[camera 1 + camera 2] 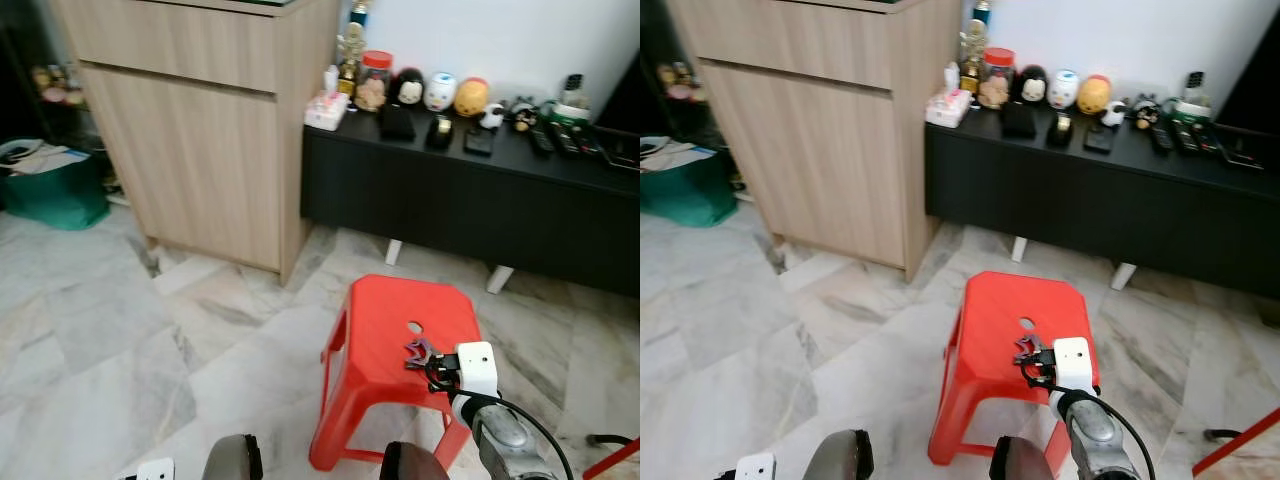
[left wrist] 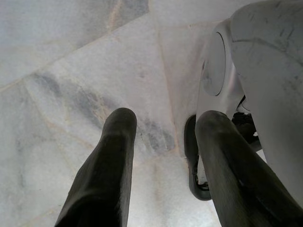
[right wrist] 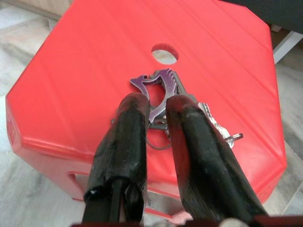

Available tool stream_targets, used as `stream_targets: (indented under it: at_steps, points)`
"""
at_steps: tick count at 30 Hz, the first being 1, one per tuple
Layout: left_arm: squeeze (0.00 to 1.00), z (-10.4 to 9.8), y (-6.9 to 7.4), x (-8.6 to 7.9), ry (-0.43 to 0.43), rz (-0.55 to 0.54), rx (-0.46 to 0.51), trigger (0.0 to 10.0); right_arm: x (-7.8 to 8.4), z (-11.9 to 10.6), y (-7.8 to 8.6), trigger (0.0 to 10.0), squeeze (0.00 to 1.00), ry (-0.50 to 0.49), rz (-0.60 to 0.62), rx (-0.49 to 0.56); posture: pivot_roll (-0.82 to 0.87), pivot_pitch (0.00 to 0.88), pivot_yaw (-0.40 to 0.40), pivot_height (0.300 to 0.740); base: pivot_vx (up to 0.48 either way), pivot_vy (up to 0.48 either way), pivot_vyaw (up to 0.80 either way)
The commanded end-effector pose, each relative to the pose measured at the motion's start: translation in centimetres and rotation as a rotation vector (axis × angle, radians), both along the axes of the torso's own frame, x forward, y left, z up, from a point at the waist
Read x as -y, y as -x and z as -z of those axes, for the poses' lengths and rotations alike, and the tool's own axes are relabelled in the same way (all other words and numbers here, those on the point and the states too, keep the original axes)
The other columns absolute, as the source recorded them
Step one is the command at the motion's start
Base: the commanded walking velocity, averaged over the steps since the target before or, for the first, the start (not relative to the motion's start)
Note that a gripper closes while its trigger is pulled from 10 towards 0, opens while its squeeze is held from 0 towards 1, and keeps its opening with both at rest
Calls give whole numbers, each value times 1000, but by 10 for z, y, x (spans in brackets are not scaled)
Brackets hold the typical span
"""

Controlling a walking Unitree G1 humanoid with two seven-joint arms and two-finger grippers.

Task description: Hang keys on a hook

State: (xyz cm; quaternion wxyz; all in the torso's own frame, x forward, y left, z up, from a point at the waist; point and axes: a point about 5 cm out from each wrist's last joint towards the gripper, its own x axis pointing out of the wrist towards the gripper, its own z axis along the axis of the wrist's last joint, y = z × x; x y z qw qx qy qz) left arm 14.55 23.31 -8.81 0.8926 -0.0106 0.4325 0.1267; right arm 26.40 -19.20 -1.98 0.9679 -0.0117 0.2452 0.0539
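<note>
A bunch of keys [image 3: 156, 87] with a purple charm lies on the red plastic stool [image 1: 385, 315], just below its round hole. My right gripper [image 3: 158, 100] reaches over the stool's near right part. Its two black fingers are slightly apart over the keys, and the charm sticks out past the tips. From the head, the keys [image 1: 418, 352] show right at the tip of that gripper [image 1: 432, 366]. My left gripper [image 2: 165, 120] hangs low over the marble floor, open and holding nothing. No hook shows in any view.
A tall wooden cabinet [image 1: 200, 130] stands at the back left. A low black console [image 1: 470, 200] with jars, figurines and remotes runs along the back wall. A green bin [image 1: 55, 190] sits at the far left. A red bar [image 1: 615, 462] crosses the bottom right corner.
</note>
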Motion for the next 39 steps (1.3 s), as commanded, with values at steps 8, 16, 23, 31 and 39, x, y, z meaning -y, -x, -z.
stream_targets:
  at_steps: [8, 16, 23, 31, 39]
  points:
    - [0, 3, -1, 14, 42, 30, -6, 10000, 9, 3, 4, 10000, 0, -8, 63, -17, 75, 0, -114, 590, 278, 0, 0]
    - [0, 3, -1, 13, 35, 38, -7, 10000, 9, 1, 2, 10000, 0, -7, 84, -7, 76, 0, -112, 590, 312, 0, 0]
    - [0, 3, 0, 13, 36, 34, -7, 10000, 19, 1, 5, 10000, 0, 25, 160, 7, 79, 0, -113, 590, 170, 0, 0]
    - [0, 3, 1, 12, 35, 27, -8, 10000, 25, 5, 9, 10000, 0, 55, 198, -27, 88, 0, -117, 590, 0, 0, 0]
    - [0, 4, 2, 12, 33, 27, -11, 10000, 38, 11, 19, 10000, 0, 366, 47, -108, 84, 0, -116, 590, 0, 0, 0]
